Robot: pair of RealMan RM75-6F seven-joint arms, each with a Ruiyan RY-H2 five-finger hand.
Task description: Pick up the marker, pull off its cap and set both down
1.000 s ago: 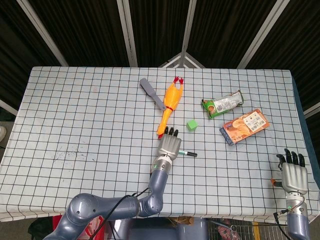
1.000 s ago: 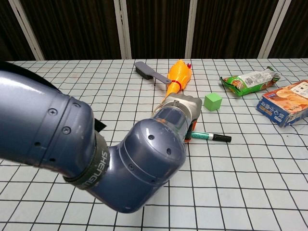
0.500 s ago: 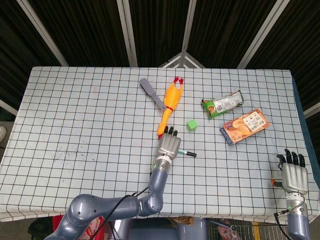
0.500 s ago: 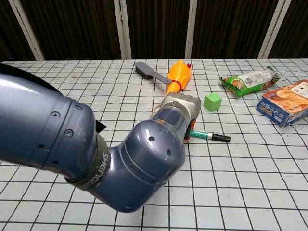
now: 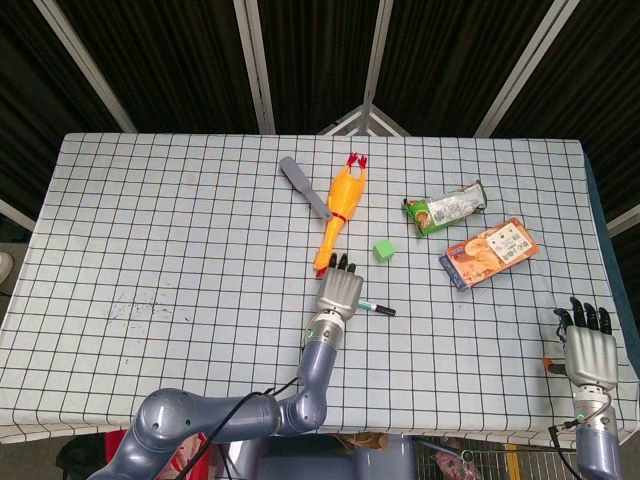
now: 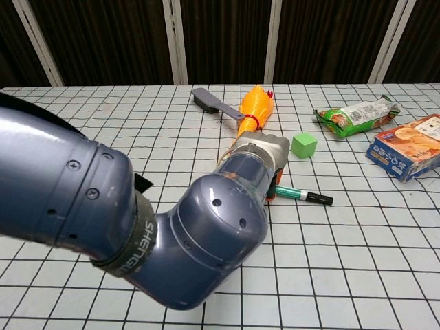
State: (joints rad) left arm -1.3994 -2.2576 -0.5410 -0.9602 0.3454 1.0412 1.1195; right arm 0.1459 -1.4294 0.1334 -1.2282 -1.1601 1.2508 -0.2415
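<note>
The marker [image 5: 379, 308] [image 6: 304, 195] lies flat on the checked cloth, green barrel with a black cap pointing right. My left hand [image 5: 339, 291] [image 6: 262, 147] hovers palm down over its left end, fingers stretched toward the far side, and hides that end. I see no fingers closed around the barrel. In the chest view my left forearm fills the foreground and blocks the contact. My right hand [image 5: 587, 347] stays at the table's front right corner, fingers straight and apart, holding nothing; only the head view shows it.
Just beyond my left hand lies a yellow rubber chicken [image 5: 341, 208] [image 6: 256, 106], with a grey brush [image 5: 304, 185] [image 6: 212, 104] to its left. A green cube [image 5: 383, 250] [image 6: 303, 145], a snack bag [image 5: 446, 208] [image 6: 357, 113] and an orange box [image 5: 490, 252] [image 6: 410, 154] lie to the right.
The marker's cap end and my left hand have shifted very slightly to the right. My right hand has not moved.
</note>
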